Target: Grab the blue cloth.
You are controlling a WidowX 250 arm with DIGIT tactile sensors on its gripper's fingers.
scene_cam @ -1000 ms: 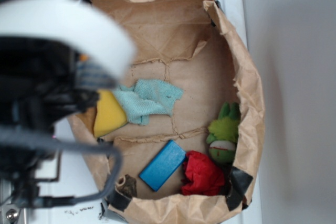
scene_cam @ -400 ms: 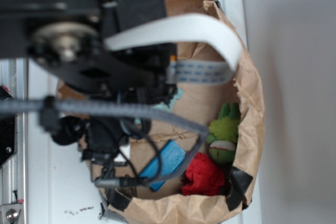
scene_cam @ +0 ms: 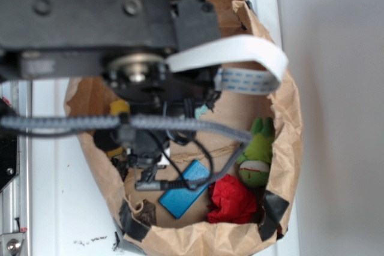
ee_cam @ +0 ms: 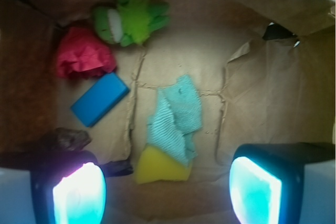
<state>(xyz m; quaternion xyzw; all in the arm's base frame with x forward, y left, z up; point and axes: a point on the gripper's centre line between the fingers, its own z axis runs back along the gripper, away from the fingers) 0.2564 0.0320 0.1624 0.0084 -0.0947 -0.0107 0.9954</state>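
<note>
The blue cloth [ee_cam: 176, 116] is a pale teal wrinkly rag lying flat on the brown paper bag floor in the wrist view, its lower end draped over a yellow sponge [ee_cam: 160, 165]. My gripper [ee_cam: 167, 195] hangs above them, open, with its two glowing pads wide apart and nothing between them. The cloth lies ahead of the fingertips, between their lines. In the exterior view the arm covers nearly all of the cloth; only a teal sliver [scene_cam: 201, 112] shows.
A bright-blue rigid block [ee_cam: 100, 99], a red cloth [ee_cam: 84, 55] and a green plush toy [ee_cam: 131, 20] lie on the bag floor to the left and far side. Crumpled brown bag walls [ee_cam: 273, 82] rise all around. A dark object [ee_cam: 65, 139] lies by the left pad.
The arm has swung from the left edge to over the middle of the bag, now hiding the cloth and sponge in the exterior view. The objects have not moved.
</note>
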